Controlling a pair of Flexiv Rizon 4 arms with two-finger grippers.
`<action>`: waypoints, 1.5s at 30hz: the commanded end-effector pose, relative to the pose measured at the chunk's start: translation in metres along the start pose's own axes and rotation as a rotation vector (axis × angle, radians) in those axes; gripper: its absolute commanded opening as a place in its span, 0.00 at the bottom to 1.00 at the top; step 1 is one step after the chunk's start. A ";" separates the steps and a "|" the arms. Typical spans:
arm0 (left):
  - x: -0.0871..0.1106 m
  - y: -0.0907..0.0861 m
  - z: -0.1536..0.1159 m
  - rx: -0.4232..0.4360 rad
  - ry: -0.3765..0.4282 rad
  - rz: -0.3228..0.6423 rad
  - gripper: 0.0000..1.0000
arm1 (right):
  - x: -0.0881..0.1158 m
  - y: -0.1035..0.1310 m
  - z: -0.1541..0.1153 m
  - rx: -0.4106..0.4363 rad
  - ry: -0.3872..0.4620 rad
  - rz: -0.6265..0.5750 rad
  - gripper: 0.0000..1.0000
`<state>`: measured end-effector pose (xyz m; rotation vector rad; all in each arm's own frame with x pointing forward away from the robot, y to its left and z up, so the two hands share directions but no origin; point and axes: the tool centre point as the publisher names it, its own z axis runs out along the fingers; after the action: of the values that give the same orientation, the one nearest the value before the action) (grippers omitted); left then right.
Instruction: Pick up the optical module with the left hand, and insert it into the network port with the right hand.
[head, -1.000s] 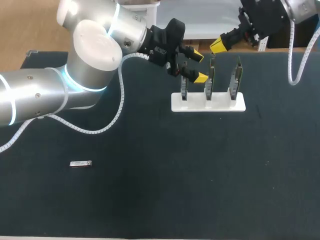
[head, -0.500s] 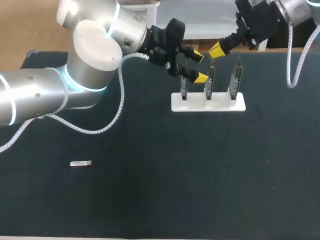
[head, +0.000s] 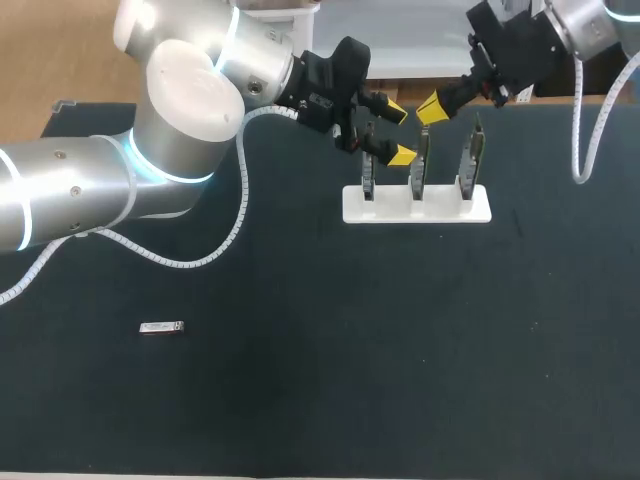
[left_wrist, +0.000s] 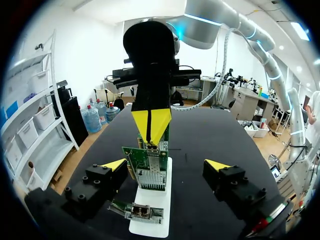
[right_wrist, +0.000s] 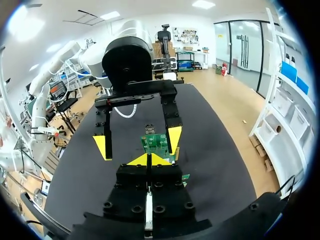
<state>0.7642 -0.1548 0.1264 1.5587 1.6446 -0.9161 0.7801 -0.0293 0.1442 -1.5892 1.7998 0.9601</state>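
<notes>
Hovering at the far side of the dark tabletop (head: 300, 400): both hands, close to each other over the white stand (head: 350, 212).

- Stand holds three network cards (head: 420, 165), upright in a row, edge-on in the head view. In the left wrist view the cards line up one behind another, green boards with metal parts.
- Left hand (head: 399, 132): open, yellow tips well apart, nothing gripped. It sits over the left end of the stand, near the leftmost card. In its own wrist view the row of cards stands ahead of it, between the spread fingers, without contact.
- Right hand (head: 432, 108): closed, yellow tips pressed together into one wedge, nothing seen held. It hangs just above the top edge of the middle card. Cannot tell whether tips and card touch.
- The two hands are near each other but apart.
- Optical module (head: 160, 327): small silver bar lying flat on the tabletop at the near left, under the left arm's reach, well apart from the stand and both hands. Not picked up.
</notes>
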 end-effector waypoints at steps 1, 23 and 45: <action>-0.001 0.001 0.001 0.002 0.004 -0.002 1.00 | 0.005 -0.002 0.004 -0.002 -0.003 0.002 0.00; -0.001 0.001 0.001 0.002 0.004 -0.002 1.00 | 0.004 0.002 0.003 0.013 -0.030 0.010 0.00; -0.001 0.001 0.001 0.002 0.004 -0.002 1.00 | 0.001 0.005 -0.075 0.070 -0.143 -0.062 0.00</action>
<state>0.7642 -0.1548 0.1264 1.5587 1.6445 -0.9161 0.7870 -0.0768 0.1866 -1.4994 1.6683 0.9524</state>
